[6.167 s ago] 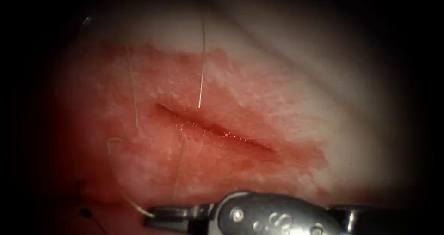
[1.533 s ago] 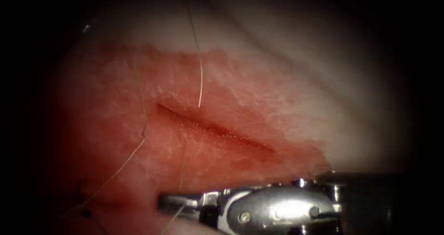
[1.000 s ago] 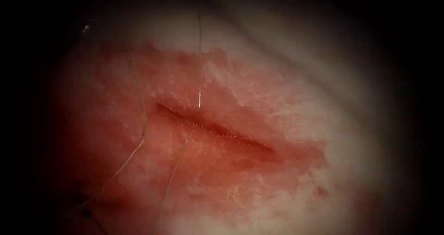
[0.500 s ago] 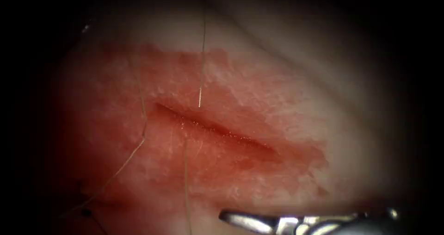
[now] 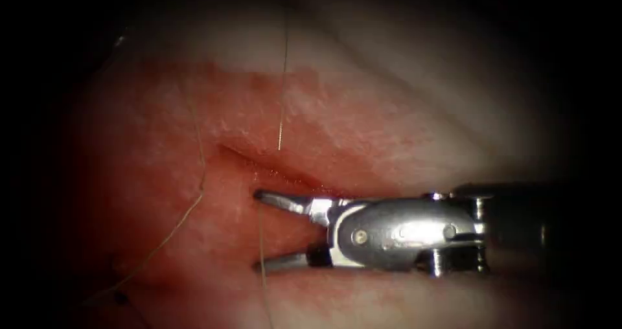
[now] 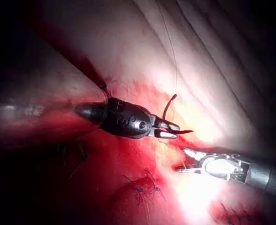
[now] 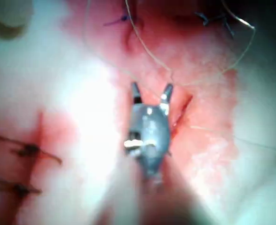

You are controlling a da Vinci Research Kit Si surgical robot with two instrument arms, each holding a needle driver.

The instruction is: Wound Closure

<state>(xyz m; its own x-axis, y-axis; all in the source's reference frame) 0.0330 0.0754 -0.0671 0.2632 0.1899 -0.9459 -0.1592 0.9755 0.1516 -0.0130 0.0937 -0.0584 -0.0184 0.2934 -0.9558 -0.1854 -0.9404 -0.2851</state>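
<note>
The tissue [image 5: 389, 122] carries a slanting cut [image 5: 285, 170] wet with red fluid. My right tool [image 5: 257, 228] lies over the cut's right part with its jaws wide open and nothing held. A pale thread [image 5: 260, 283] runs between the jaws, and another strand [image 5: 283, 76] rises from a point just above the cut. In the left wrist view my left tool [image 6: 168, 130] hovers over the tissue, shut on the dark curved needle [image 6: 168, 105], which arcs up from its jaws clear of the tissue. The right tool [image 6: 181, 160] is just beyond it. In the right wrist view the right tool's [image 7: 151, 88] spread jaws sit beside the cut [image 7: 182, 110].
A loose thread [image 5: 188, 209] trails down the tissue left of the cut. Older blue stitches [image 6: 140, 190] and dark stitches [image 7: 25, 151] sit on neighbouring cuts. A wide thread loop [image 7: 232, 51] lies beyond the right tool's tips.
The right tool left the picture a second ago, came back at the bottom edge, then moved up and left to the cut. Its jaws have opened wide around the lower thread.
</note>
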